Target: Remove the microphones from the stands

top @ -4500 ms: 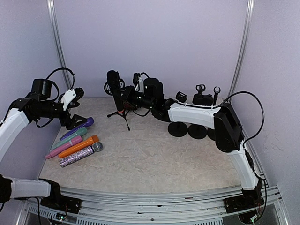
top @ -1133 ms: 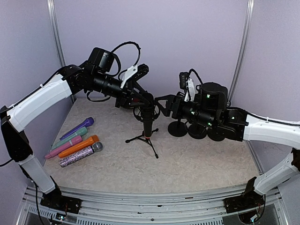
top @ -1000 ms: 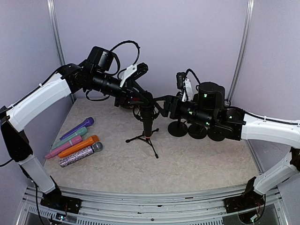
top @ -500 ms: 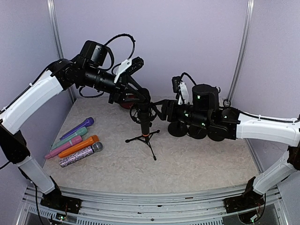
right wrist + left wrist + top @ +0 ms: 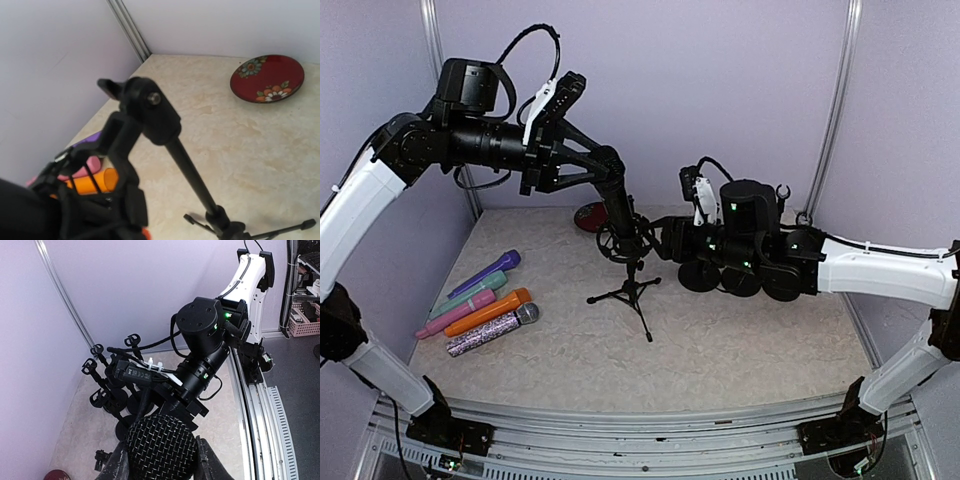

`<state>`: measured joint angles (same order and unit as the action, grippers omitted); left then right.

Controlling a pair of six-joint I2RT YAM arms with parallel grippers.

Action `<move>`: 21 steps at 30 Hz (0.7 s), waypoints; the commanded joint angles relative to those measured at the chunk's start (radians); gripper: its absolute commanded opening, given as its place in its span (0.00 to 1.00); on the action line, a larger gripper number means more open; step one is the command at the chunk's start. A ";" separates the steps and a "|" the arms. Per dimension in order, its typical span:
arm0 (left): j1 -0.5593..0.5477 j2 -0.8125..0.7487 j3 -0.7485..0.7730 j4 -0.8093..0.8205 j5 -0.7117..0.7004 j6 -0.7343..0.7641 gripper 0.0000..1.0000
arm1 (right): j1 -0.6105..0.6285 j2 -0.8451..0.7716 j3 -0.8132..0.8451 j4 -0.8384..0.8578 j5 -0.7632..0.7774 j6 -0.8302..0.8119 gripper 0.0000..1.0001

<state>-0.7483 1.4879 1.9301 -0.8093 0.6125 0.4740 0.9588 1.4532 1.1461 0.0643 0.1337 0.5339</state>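
Upper left: left gripper [image 5: 600, 170] clamped on the black handheld microphone [image 5: 618, 205], which hangs at a slant above the table; fingers [image 5: 119, 466] flank its wire-mesh head [image 5: 161, 442]; lower end reaches down to the ring mount of the black tripod stand [image 5: 632, 288], inside it or just clear, cannot tell. Judged: rigid, smooth barrel, top-heavy, apt to swivel in a loose hold; mesh dents, so the barrel below it is the safer place to grip; stand looks light and tippy; right gripper [image 5: 660, 238] sits close beside the mount; its own view gives only dark blur at lower left, jaws apart or together unreadable; tripod feet partly cut off there.
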 commanded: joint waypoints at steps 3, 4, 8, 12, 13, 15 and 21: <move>-0.007 -0.060 0.066 0.077 -0.024 0.018 0.18 | -0.005 0.031 0.018 -0.078 0.046 -0.051 0.60; -0.008 -0.067 0.071 0.074 -0.027 0.021 0.18 | -0.005 0.034 0.020 -0.085 0.050 -0.054 0.60; -0.008 -0.101 0.070 0.091 -0.038 0.028 0.18 | -0.006 0.037 0.024 -0.099 0.058 -0.064 0.59; -0.008 -0.125 0.072 0.093 -0.027 0.031 0.18 | -0.006 0.044 0.031 -0.118 0.070 -0.068 0.58; -0.008 -0.130 0.072 0.085 -0.027 0.040 0.18 | -0.006 0.044 0.030 -0.119 0.072 -0.068 0.58; -0.008 -0.143 0.067 0.072 -0.031 0.050 0.18 | -0.006 0.045 0.028 -0.117 0.075 -0.068 0.58; -0.006 -0.203 0.022 0.044 -0.043 0.065 0.18 | -0.006 0.050 0.049 -0.129 0.085 -0.068 0.58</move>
<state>-0.7536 1.3369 1.9671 -0.8021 0.5861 0.5087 0.9592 1.4693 1.1759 0.0307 0.1635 0.4885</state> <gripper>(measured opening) 0.338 0.584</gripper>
